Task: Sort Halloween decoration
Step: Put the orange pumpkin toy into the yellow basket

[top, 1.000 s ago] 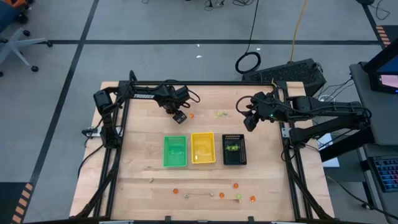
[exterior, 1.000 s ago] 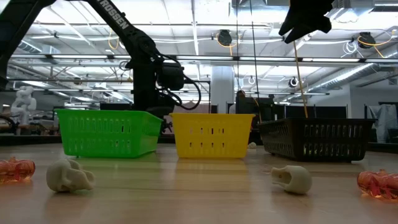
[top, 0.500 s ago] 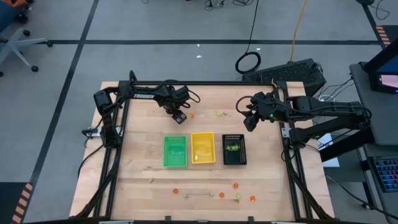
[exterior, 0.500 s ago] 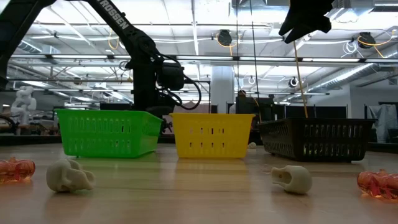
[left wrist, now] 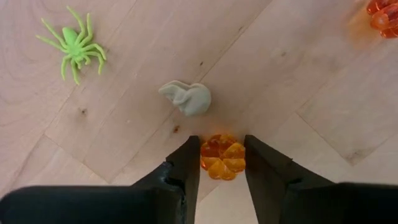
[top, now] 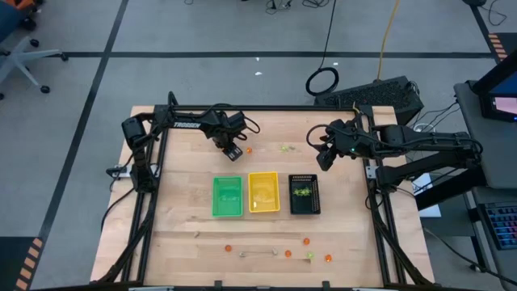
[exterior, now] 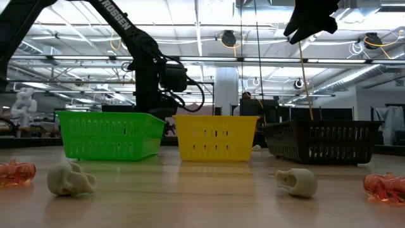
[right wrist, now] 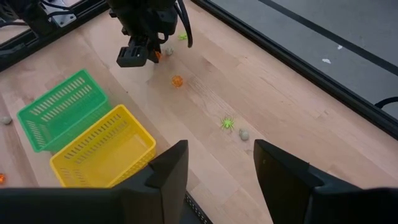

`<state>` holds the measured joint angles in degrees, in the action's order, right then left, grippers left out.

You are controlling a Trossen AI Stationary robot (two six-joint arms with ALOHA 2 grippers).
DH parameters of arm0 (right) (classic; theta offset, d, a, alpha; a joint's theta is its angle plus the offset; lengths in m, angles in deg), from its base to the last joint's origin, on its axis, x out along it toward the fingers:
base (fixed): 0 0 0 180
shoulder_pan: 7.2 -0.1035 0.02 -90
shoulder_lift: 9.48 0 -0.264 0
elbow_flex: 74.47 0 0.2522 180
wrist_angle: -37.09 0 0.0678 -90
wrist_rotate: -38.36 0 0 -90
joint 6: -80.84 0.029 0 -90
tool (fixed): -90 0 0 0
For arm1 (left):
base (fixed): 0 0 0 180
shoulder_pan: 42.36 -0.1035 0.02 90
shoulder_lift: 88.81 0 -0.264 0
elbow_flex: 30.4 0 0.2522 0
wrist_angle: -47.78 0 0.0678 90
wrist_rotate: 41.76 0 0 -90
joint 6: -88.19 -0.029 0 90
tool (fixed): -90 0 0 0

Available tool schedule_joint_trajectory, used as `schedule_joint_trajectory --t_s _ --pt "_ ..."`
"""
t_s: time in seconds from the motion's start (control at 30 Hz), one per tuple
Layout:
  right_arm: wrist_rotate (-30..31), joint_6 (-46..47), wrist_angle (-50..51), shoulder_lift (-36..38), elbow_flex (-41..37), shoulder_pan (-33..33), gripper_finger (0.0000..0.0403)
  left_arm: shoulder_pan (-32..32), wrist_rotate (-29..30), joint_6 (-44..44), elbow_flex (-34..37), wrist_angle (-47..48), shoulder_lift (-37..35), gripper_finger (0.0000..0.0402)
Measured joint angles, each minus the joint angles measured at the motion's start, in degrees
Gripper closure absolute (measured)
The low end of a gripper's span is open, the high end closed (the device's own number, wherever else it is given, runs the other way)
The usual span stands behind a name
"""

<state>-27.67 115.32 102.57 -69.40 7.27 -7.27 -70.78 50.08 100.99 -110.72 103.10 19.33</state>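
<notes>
- Nothing on the table has shifted since the earlier frames, and both arms keep their places; only the left gripper (left wrist: 222, 163) has drawn its fingers (left wrist: 186, 163) in.
- Its fingers now stand narrow around an orange pumpkin trinket (left wrist: 223, 157), which sits between the two tips; whether they press on it I cannot tell.
- Just beyond the fingertips lies a pale whitish-grey trinket (left wrist: 187, 98), and farther off to one side a yellow-green spider (left wrist: 74, 45); another orange piece (left wrist: 384, 14) shows at the far corner.
- Right gripper (right wrist: 216, 163) hangs above the table, fingers parted and holding nothing.
- Past its fingers lie a green tray (right wrist: 62, 107) and a yellow tray (right wrist: 106, 149); a black tray (top: 304, 194) stands beside them.
- More trinkets lie along the table's near edge (top: 275, 250).
</notes>
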Motion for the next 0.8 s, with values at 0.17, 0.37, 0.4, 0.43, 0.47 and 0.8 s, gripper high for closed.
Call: schedule_joint_trajectory --t_s 0.17,0.37,0.4,0.43,0.47,0.8 --pt "0.00 0.44 -0.02 0.00 0.00 -0.01 0.0234 -0.04 -0.54 0.15 0.01 0.02 0.00 0.0310" --pt "0.00 0.44 -0.02 0.00 0.00 0.00 0.0234 -0.04 -0.78 0.22 0.06 0.07 -0.29 0.0313" --pt "0.00 0.44 -0.02 0.00 0.00 -0.02 0.0234 -0.04 -0.80 0.22 0.10 0.07 -0.48 0.0313" --pt "0.00 0.44 -0.02 0.00 0.00 -0.01 0.0234 -0.04 -0.87 0.22 0.16 0.13 -0.71 0.0314" --pt "0.00 0.44 -0.02 0.00 0.00 -0.02 0.0234 -0.04 -0.90 0.22 0.21 0.13 -0.87 0.0314" --pt "0.07 0.44 -0.02 -0.02 0.00 -0.02 0.0234 0.44 -3.84 1.93 0.30 4.81 -4.93 0.0315"
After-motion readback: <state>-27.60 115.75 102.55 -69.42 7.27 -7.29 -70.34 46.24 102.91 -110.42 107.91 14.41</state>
